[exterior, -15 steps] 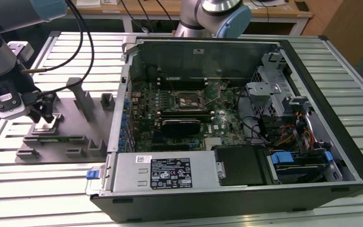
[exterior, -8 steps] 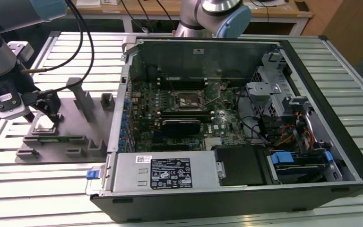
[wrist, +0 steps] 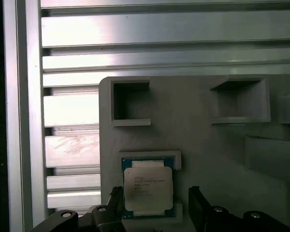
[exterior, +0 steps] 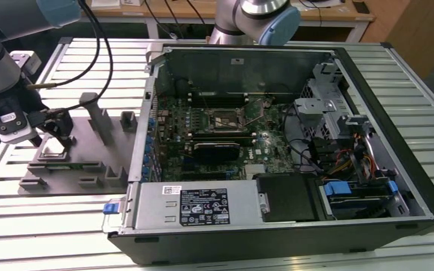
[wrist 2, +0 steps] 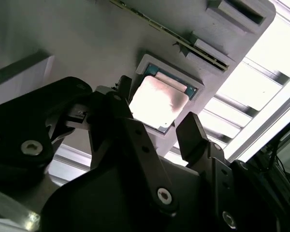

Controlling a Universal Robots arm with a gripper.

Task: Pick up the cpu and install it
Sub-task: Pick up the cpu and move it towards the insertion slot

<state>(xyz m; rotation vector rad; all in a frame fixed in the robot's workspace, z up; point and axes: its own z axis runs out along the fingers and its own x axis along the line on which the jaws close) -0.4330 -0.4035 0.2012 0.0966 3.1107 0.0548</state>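
The cpu (wrist: 148,188), a flat square chip with a silvery lid, lies in a shallow recess of the grey plastic tray (wrist: 193,130). In the exterior view the cpu (exterior: 53,148) and the tray (exterior: 81,164) are at the left, beside the computer case. My gripper (exterior: 48,134) hangs just above the chip. It is open in both wrist views, gripper (wrist 2: 157,118) and gripper (wrist: 154,205), with one black finger (wrist 2: 118,94) on each side of the cpu (wrist 2: 157,101). The fingers do not touch the chip. The black-framed socket (exterior: 225,118) sits on the motherboard inside the case.
The open computer case (exterior: 398,169) takes up the middle and the exterior view's right, with a power supply (exterior: 194,206) along its near side and cables by the drive bays. Upright posts (exterior: 96,116) rise from the tray close to my gripper. A second arm (exterior: 266,20) stands behind the case.
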